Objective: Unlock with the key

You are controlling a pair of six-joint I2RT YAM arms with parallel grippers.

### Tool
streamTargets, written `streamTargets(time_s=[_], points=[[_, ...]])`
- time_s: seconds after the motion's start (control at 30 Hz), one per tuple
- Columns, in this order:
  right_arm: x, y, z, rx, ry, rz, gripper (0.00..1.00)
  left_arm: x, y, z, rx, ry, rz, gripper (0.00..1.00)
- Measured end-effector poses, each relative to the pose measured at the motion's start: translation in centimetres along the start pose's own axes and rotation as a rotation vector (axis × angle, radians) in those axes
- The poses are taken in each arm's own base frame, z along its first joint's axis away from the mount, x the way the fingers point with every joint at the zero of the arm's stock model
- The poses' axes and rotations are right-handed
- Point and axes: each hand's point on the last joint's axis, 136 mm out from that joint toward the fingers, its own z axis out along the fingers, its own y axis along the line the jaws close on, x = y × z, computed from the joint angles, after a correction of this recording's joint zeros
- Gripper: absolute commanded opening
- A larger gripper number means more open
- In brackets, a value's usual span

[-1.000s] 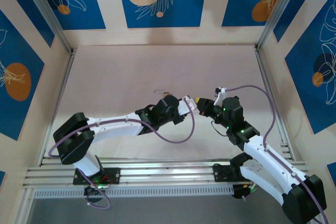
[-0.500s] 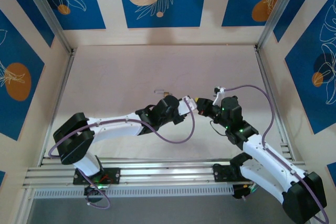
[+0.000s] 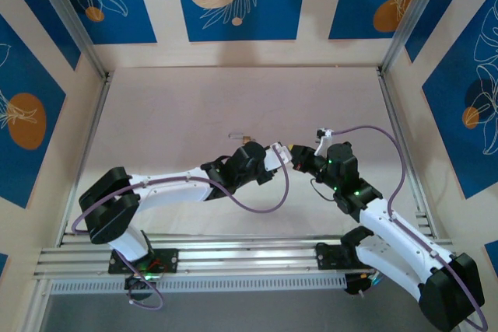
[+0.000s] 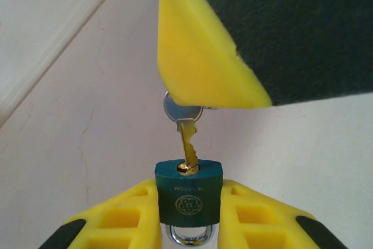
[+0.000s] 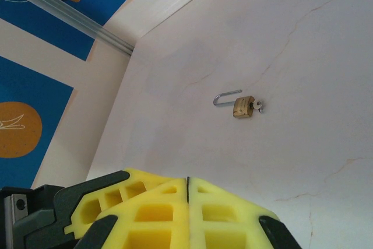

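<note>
Teal padlock (image 4: 188,197): small flat-bodied lock, keyway facing outward, held near the middle of the pale tabletop (image 5: 303,56).
Left gripper (image 4: 189,214): yellow ribbed fingers clamped on the padlock's sides. The steel shackle runs back between them, and I cannot tell whether it has released.
Key (image 4: 187,141): round silver head and brass blade. The blade has only its tip at the keyway, leaning slightly left.
Right gripper (image 5: 187,180): jaws pressed together with no gap. The key's head is tucked under its yellow pad (image 4: 198,62), so it is probably pinching the key.
Just changed: the right forearm has crept slightly toward the left gripper, and the two remain tip to tip.
Meaning: insertion looks unfinished, so pushing the key in is the step in hand.
Brass padlock (image 5: 243,107): lies farther off on the table, shackle swung open, well apart.
</note>
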Motion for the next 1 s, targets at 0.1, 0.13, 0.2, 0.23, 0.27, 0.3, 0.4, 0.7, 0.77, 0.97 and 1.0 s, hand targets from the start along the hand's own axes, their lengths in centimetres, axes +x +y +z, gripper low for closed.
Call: streamTargets(time_s=[0.1, 0.13, 0.2, 0.23, 0.27, 0.3, 0.4, 0.7, 0.77, 0.97, 1.0], points=[[0.0, -0.01, 0.05, 0.0, 0.0, 0.0, 0.0, 0.02, 0.03, 0.0, -0.002, 0.001, 0.001, 0.22], [-0.05, 0.04, 0.05, -0.002, -0.002, 0.0, 0.0, 0.02, 0.06, 0.0, -0.004, 0.001, 0.001, 0.22], [-0.05, 0.05, 0.09, -0.002, -0.002, 0.0, 0.0, 0.02, 0.09, -0.01, -0.006, 0.002, 0.004, 0.22], [-0.02, 0.04, 0.13, -0.002, -0.001, 0.0, 0.0, 0.02, 0.1, -0.01, -0.009, 0.002, 0.008, 0.22], [0.0, 0.04, 0.17, -0.002, 0.0, 0.001, 0.0, 0.07, 0.14, 0.0, -0.012, 0.005, 0.009, 0.22], [-0.01, 0.08, 0.17, -0.004, -0.001, 0.002, 0.0, 0.1, 0.15, 0.01, -0.013, 0.006, 0.012, 0.21], [0.04, 0.15, 0.19, -0.006, 0.001, 0.002, 0.0, 0.15, 0.19, 0.05, -0.017, 0.008, 0.02, 0.21], [-0.15, 0.06, 0.11, 0.001, -0.01, 0.001, 0.0, 0.57, 0.01, 0.35, -0.024, 0.022, 0.028, 0.21], [-0.16, 0.01, 0.11, 0.004, -0.011, 0.002, 0.0, 0.58, 0.05, 0.34, -0.029, 0.024, 0.031, 0.21], [-0.14, -0.03, 0.15, 0.007, -0.012, 0.013, 0.0, 0.48, 0.26, 0.33, -0.042, 0.021, 0.032, 0.2], [-0.08, 0.0, 0.17, 0.006, -0.011, 0.015, 0.0, 0.41, 0.31, 0.32, -0.045, 0.019, 0.031, 0.2]])
